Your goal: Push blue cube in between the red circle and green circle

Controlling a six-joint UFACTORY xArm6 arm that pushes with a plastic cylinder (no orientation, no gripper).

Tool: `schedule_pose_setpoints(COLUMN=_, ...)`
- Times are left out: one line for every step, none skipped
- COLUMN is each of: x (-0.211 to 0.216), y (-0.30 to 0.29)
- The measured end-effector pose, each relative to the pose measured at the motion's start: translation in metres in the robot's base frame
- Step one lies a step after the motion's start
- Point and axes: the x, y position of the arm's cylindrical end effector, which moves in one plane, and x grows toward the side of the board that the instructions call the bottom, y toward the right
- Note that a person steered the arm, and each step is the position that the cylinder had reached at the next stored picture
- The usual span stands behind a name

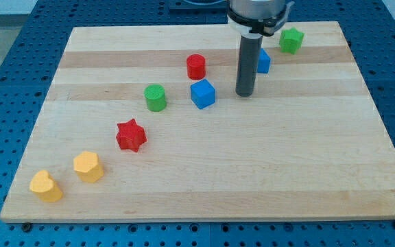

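Jaws absent, only my tip [245,94] of a dark rod down on the wooden worktop [266,171], right of the blue cube [202,93], placed to nudge it leftward between red cylinder [196,66] and green cylinder [156,97].

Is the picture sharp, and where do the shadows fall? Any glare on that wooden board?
Camera view: sharp throughout, lit evenly from above. Blocks such as the blue cube and red circle cast only small soft shadows at their bases, as does my tip, right of the cube. The board shows a faint sheen, no harsh glare.
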Motion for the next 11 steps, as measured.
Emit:
schedule_pose_setpoints(x=-0.003, y=-0.017)
schedule_pose_setpoints(x=-0.003, y=-0.023)
schedule_pose_setpoints(x=-0.017, y=-0.034)
schedule_pose_setpoints(x=-0.019, y=-0.039)
schedule_pose_setpoints(x=-0.018, y=-0.015)
schedule_pose_setpoints(x=0.01, y=0.013)
schedule_pose_setpoints(x=0.023, y=0.01)
schedule_pose_setpoints(x=0.029, y=0.0)
schedule_pose_setpoints(x=0.034, y=-0.021)
schedule_pose_setpoints(x=0.034, y=-0.042)
schedule_pose_setpoints(x=0.031, y=-0.057)
